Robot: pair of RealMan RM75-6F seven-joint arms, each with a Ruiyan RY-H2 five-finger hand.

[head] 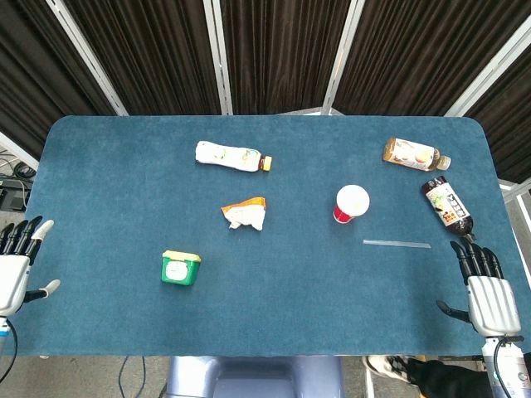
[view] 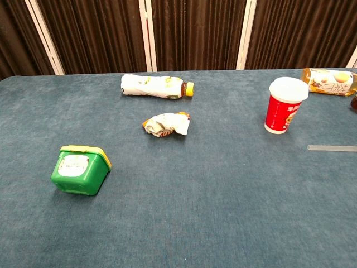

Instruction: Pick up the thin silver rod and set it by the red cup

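The thin silver rod (head: 397, 243) (view: 332, 148) lies flat on the blue table, a little in front and to the right of the red cup (head: 351, 204) (view: 286, 106), which stands upright with a white lid. My right hand (head: 486, 295) hovers at the table's front right corner, fingers spread and holding nothing, a short way from the rod's right end. At the front left edge my left hand (head: 18, 261) is open too, far from the rod. Neither hand shows in the chest view.
A green lidded box (head: 181, 268) (view: 81, 170) sits front left. A crumpled wrapper (head: 244, 213) (view: 166, 124) lies mid-table, a white bottle (head: 233, 156) (view: 158, 86) behind it. Two bottles (head: 416, 153) (head: 448, 206) lie at the right near the table edge (head: 498, 178).
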